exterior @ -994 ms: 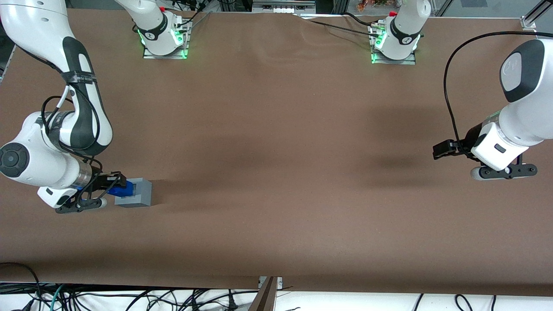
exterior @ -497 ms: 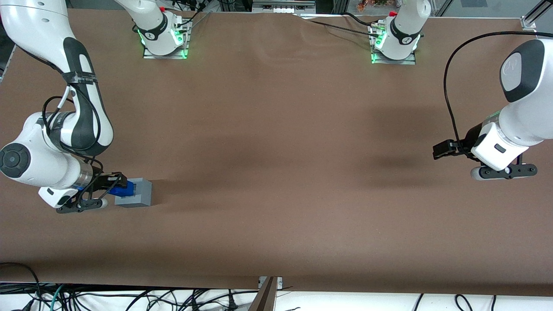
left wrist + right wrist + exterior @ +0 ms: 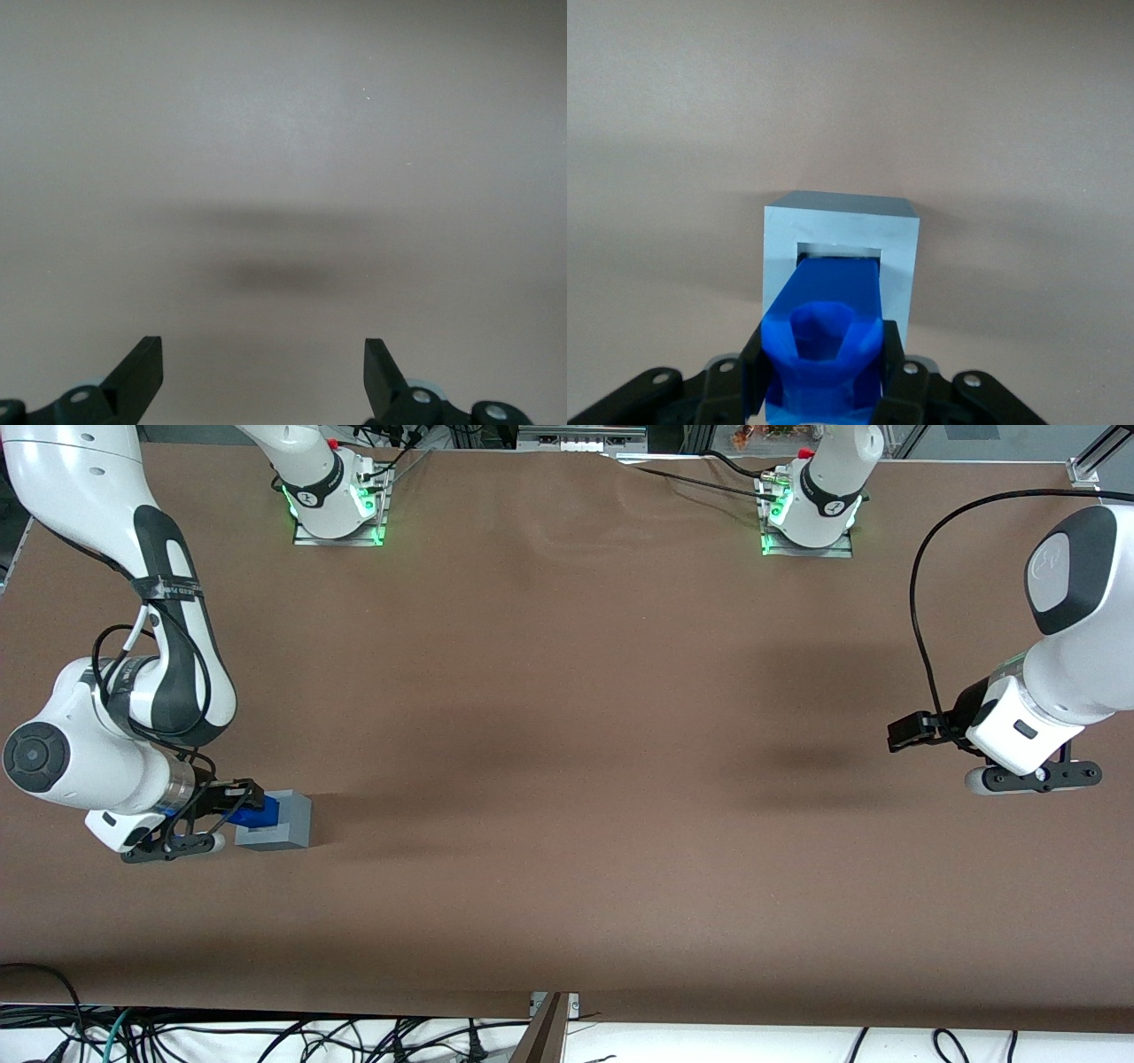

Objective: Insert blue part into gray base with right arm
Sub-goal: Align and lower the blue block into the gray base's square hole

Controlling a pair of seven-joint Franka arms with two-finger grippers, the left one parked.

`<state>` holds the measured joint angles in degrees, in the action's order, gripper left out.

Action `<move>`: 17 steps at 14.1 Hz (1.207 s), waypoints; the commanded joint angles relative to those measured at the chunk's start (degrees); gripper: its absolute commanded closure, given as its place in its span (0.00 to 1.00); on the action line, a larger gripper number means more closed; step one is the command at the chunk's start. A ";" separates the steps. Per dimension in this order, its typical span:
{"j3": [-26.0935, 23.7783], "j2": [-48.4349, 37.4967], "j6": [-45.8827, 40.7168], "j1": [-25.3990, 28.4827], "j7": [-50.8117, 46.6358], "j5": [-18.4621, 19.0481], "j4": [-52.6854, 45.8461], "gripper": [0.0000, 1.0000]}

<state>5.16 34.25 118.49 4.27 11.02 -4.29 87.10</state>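
Note:
The gray base (image 3: 285,822) is a light-gray cube on the brown table near the working arm's end. In the right wrist view the gray base (image 3: 899,252) shows its square socket, with the blue part (image 3: 828,332) reaching into it. My right gripper (image 3: 237,806) is shut on the blue part (image 3: 257,811), directly over the base's top. In the right wrist view the gripper (image 3: 824,372) has a black finger (image 3: 888,367) pressed on each side of the blue part. The part's lower end is hidden in the socket.
The brown table cover (image 3: 567,735) stretches toward the parked arm's end. Two arm bases (image 3: 337,505) with green lights stand at the edge farthest from the front camera. Cables (image 3: 133,1036) hang below the near edge. The left wrist view shows only bare table (image 3: 283,177).
The right arm's wrist has shifted slightly lower and a little toward the base. The blue part sits a bit deeper over the socket. The base has not moved.

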 commanded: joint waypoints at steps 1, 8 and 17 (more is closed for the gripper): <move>-0.41 0.73 -0.11 -0.31 -0.56 -0.72 -0.97 0.61; -0.33 2.13 1.56 -0.31 -1.00 -0.72 -1.06 0.61; -0.59 2.83 1.56 -0.14 -3.81 -0.63 -1.59 0.61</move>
<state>5.14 34.37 118.93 4.26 8.30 -4.32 87.05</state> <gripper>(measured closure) 0.493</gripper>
